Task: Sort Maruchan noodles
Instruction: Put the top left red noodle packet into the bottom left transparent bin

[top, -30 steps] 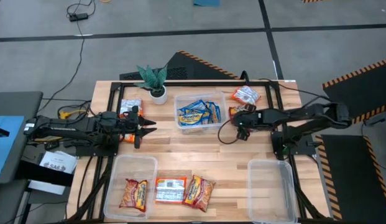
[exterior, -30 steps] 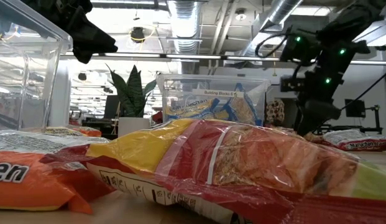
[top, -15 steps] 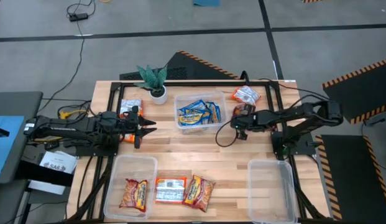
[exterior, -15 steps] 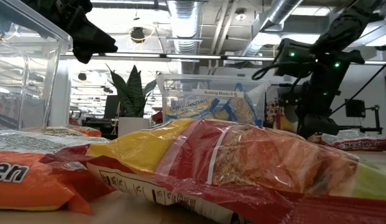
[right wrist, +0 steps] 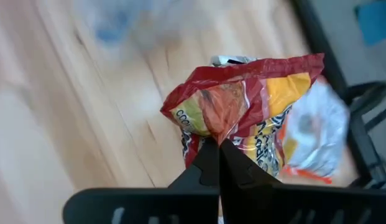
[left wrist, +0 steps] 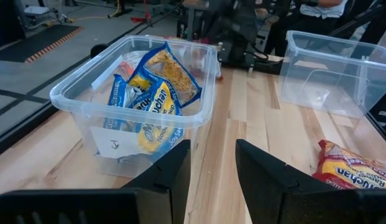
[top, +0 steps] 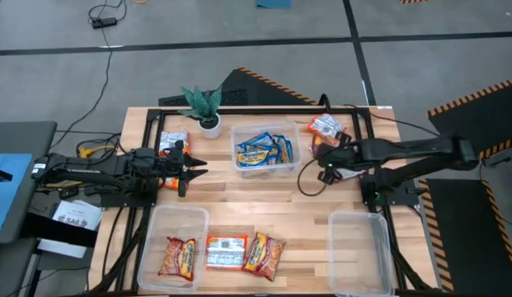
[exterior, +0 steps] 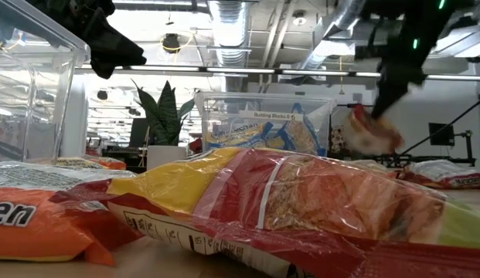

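right gripper (right wrist: 218, 163) pinched tight on red-yellow packet (right wrist: 242, 118), lifted off table (top: 264, 194) beside blue-packet tub (top: 265, 149); left gripper (left wrist: 211, 165) parted, holding nothing, near plant (top: 204, 106)

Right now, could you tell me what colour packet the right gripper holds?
Red and yellow packet, clearest in the right wrist view.

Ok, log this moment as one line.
right claw: shut on red packet, lifted | left claw: open, waiting by blue tub | front tubs: packet in left one only
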Controlling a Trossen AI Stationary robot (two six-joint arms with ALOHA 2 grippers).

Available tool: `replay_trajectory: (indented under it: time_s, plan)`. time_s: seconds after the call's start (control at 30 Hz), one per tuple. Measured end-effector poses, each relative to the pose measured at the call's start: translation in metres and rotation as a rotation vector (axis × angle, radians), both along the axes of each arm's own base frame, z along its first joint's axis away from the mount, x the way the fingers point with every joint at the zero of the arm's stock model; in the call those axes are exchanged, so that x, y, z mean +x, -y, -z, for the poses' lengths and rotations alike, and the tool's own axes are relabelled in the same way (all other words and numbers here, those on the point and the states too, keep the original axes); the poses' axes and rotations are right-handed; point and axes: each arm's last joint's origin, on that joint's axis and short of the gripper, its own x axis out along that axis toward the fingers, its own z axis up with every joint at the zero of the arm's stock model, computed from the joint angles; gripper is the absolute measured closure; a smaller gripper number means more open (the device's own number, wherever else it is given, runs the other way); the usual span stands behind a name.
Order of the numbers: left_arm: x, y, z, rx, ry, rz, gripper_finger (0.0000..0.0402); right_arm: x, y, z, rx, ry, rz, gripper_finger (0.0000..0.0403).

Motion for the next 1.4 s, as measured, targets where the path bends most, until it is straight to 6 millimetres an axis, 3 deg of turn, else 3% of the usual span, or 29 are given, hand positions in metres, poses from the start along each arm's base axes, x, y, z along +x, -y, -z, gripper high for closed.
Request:
replay_trajectory:
  time_s: [0.3,0.5,0.67,0.87,1.1,1.4]
  plan:
    - [0.000,0.000,0.000,0.020,-0.004,-0.007,0.0287,0.005,-0.030,-0.076,-0.174,0.241,-0.037,0.0396]
    - [-0.001,-0.004,0.000,0.047,-0.007,-0.122,0.0288,0.047,-0.054,-0.092,-0.134,0.519,-0.212,0.0396]
    - [-0.003,-0.007,0.000,0.068,-0.009,-0.258,0.0287,0.095,-0.081,-0.080,-0.101,0.646,-0.430,0.0396]
    - [-0.003,-0.008,-0.001,0.075,-0.009,-0.303,0.0287,0.150,-0.110,-0.051,-0.067,0.836,-0.645,0.0396]
    - [-0.003,-0.009,-0.001,0.076,-0.010,-0.306,0.0287,0.201,-0.128,-0.031,0.016,1.065,-0.847,0.0396]
    - [-0.003,-0.009,-0.001,0.076,-0.009,-0.306,0.0288,0.271,-0.143,-0.020,0.092,1.135,-1.014,0.0396]
